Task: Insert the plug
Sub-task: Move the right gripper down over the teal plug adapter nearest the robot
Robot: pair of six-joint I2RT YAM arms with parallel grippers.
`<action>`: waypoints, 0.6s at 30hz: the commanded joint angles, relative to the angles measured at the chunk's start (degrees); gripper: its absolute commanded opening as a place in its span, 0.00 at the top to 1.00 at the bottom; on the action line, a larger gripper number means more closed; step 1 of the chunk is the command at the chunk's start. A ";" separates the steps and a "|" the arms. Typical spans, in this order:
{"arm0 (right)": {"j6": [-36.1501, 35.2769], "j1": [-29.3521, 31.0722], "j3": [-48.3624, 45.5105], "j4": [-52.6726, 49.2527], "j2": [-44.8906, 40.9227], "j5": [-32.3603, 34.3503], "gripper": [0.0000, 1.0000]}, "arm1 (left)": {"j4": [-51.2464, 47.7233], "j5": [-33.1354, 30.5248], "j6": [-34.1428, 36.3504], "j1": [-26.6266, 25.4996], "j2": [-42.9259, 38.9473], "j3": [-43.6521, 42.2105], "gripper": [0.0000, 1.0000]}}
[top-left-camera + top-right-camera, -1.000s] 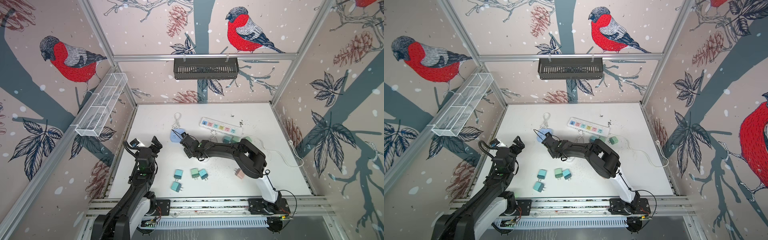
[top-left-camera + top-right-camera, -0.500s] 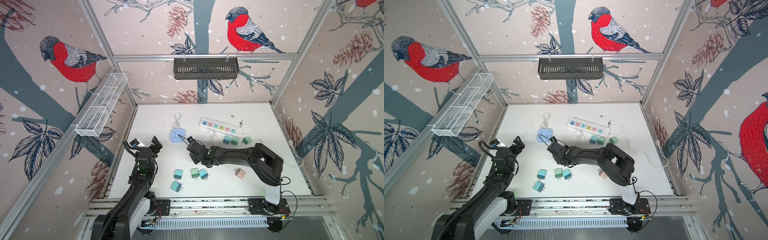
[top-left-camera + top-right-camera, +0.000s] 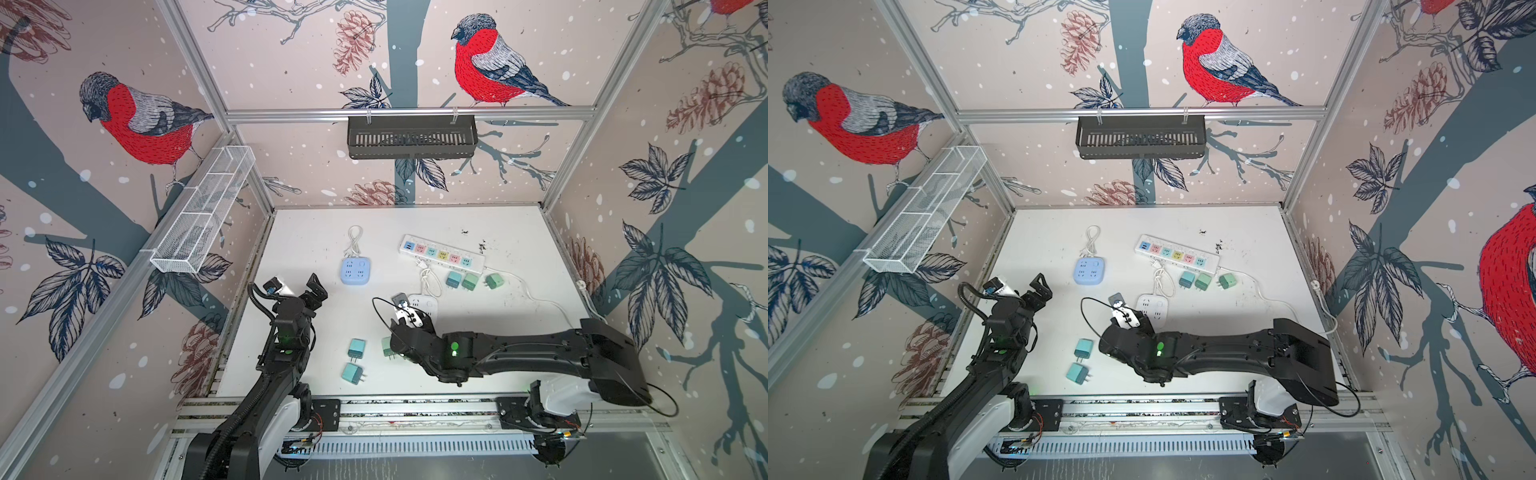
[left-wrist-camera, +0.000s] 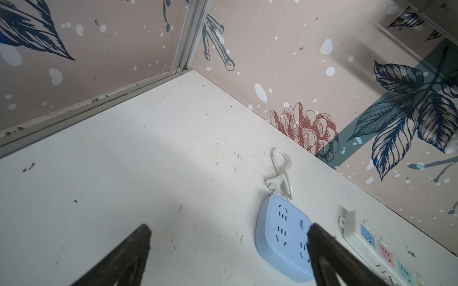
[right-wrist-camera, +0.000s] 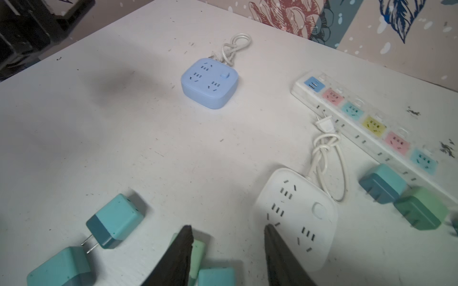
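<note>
Nothing was inserted yet. My right gripper hung part-open and empty over the teal plug beside the green one (my likely target), which lay near-centre, just left of the white socket block. My left gripper gaped wide, idle. Grasping and insertion were both left to do.

A black basket hangs on the back wall, a white mesh rack at the left.

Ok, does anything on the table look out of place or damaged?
Nothing looks spilled or broken. The plug cubes lie scattered on their sides, none visibly in a socket, and dark scuff marks speckle the table beside the long power strip.
</note>
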 commanded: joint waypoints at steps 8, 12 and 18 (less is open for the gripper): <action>8.21 0.25 -10.59 7.41 -5.09 -4.14 0.47 | 2.42 2.84 1.31 -0.02 4.16 2.38 0.03; 7.91 0.30 -11.45 10.69 -2.71 -8.83 0.47 | 2.39 3.43 1.53 -0.14 4.83 2.80 0.03; 8.12 -0.23 -11.71 13.11 0.34 -12.81 0.47 | 2.68 3.26 1.43 -0.10 3.94 2.25 0.03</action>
